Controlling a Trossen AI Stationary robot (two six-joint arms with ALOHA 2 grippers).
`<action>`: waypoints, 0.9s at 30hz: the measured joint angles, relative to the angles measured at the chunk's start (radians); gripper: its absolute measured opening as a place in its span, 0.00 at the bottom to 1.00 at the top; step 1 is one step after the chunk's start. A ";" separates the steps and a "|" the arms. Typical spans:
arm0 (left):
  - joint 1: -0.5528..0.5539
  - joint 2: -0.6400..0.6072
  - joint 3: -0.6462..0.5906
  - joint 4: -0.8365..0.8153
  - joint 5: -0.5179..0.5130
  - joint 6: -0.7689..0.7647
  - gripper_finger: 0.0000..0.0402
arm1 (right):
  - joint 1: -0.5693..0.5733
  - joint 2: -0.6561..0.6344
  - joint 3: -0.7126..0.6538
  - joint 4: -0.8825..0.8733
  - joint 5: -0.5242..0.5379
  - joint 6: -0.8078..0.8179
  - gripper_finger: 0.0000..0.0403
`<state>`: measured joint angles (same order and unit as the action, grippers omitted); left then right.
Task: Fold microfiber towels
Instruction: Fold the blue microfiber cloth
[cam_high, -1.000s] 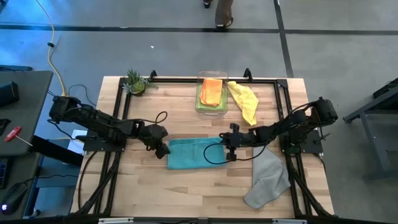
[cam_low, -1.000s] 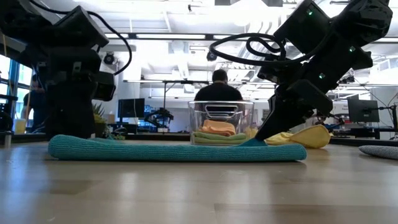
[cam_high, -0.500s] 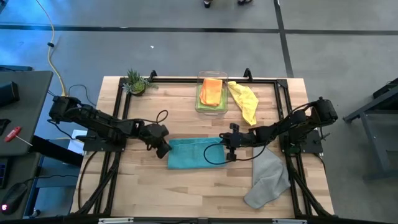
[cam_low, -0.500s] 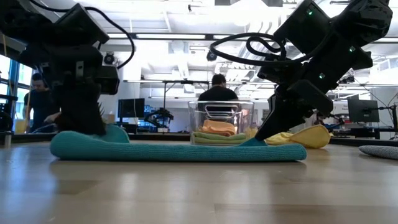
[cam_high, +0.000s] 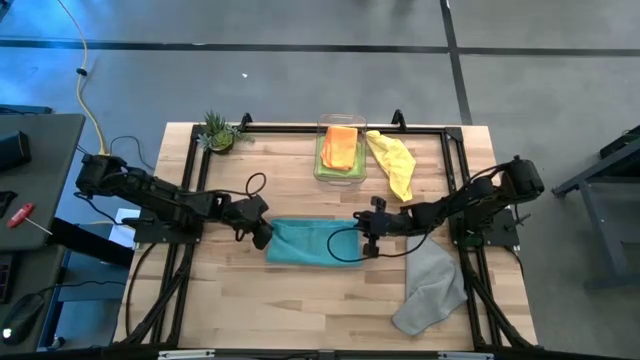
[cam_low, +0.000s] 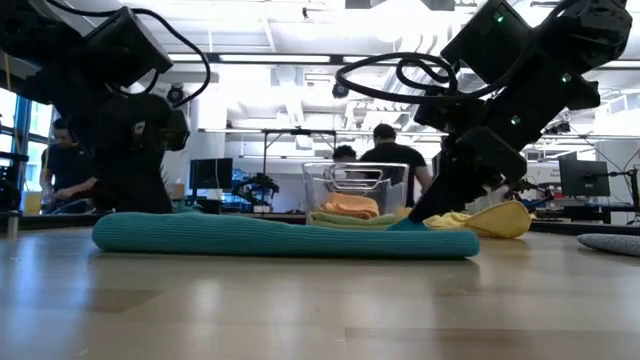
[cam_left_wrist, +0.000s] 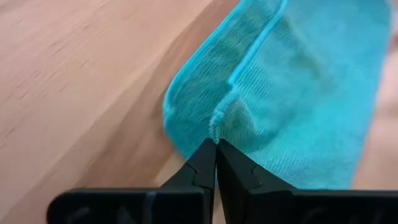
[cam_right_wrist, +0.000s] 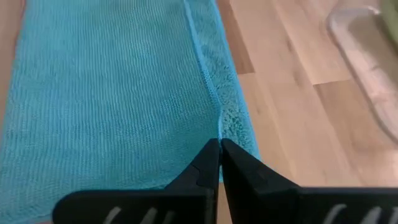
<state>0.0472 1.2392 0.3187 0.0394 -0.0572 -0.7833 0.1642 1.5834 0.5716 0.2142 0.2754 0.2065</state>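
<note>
We see a folded teal blue microfiber towel (cam_high: 308, 242) at centre, orange (cam_high: 340, 147) over lime green (cam_high: 327, 152) towels above, a crumpled yellow towel (cam_high: 392, 163) beside, and a grey towel (cam_high: 430, 288) lower right.

A clear bin (cam_high: 341, 170) stands at the table's (cam_high: 300, 300) far edge, a small potted plant (cam_high: 218, 132) at its far left corner. Left of the table – a red-handled tool (cam_high: 20, 213) on a dark desk. Beyond, people (cam_low: 392, 160) stand among monitors (cam_low: 584, 177).
</note>
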 joint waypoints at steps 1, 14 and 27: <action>-0.003 0.000 0.000 -0.010 -0.007 -0.003 0.00 | 0.000 -0.003 0.000 0.002 0.006 0.002 0.01; -0.050 -0.001 0.000 -0.021 -0.119 -0.027 0.00 | 0.022 -0.045 0.000 -0.017 0.082 0.055 0.00; -0.097 -0.034 0.000 -0.061 -0.253 -0.063 0.00 | 0.046 -0.072 0.000 -0.056 0.186 0.110 0.00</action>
<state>-0.0499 1.2049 0.3191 -0.0218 -0.3105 -0.8460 0.2099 1.5112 0.5716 0.1580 0.4617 0.3161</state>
